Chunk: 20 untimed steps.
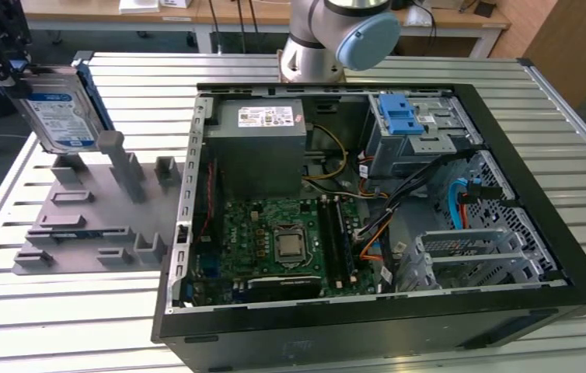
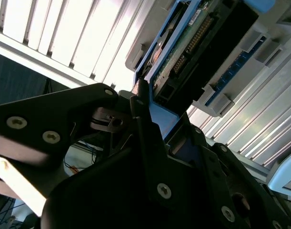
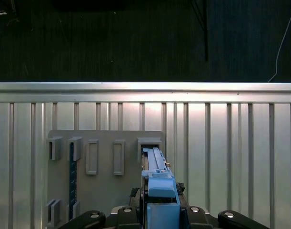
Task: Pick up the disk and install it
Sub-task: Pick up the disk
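Gripper (image 1: 11, 71) is pinched on the top edge of the disk (image 1: 60, 116), jaws pressed against the blue carrier from both sides. In the second wrist view the black fingers (image 2: 141, 124) bear on the carrier's end.

Disk hangs upright with its label toward the camera, at the far end of the exterior view's left, over the grey fixture plate (image 1: 85, 225). Its lower edge sits level with the plate's tallest posts; cannot tell whether it is clear of its slot. In the first wrist view the disk is edge-on, in line with the plate's end slot (image 3: 149, 143).

Open computer case (image 1: 376, 202) lies on the slatted metal table (image 1: 65, 318), just beside the plate on the exterior view's right.
- Far side of case: power supply (image 1: 262, 140).
- Far right of case: drive cage with blue latch (image 1: 409, 124).
- Near side of case: motherboard (image 1: 283, 241).

Arm base (image 1: 335, 35) stands beyond the case.
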Each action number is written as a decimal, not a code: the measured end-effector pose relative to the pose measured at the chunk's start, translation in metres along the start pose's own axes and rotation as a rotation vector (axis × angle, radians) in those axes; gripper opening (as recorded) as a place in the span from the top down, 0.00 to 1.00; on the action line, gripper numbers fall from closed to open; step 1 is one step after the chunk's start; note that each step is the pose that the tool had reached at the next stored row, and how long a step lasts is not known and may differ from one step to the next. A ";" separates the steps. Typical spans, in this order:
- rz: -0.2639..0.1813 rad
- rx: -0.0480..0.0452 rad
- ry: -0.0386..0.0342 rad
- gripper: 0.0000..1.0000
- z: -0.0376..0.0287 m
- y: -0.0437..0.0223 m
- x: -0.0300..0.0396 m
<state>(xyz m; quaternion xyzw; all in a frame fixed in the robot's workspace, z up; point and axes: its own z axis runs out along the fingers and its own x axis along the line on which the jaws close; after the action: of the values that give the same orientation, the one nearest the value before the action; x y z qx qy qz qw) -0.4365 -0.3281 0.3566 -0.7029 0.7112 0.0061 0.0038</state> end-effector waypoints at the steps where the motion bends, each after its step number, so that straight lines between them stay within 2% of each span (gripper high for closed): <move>1: 0.000 -0.0001 0.0001 0.63 -0.0011 0.0000 0.0000; 20: 0.000 0.0001 -0.0001 0.63 -0.0200 0.0001 -0.0003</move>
<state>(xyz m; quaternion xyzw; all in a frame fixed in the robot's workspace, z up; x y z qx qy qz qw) -0.4365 -0.3280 0.3766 -0.7029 0.7112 0.0061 0.0038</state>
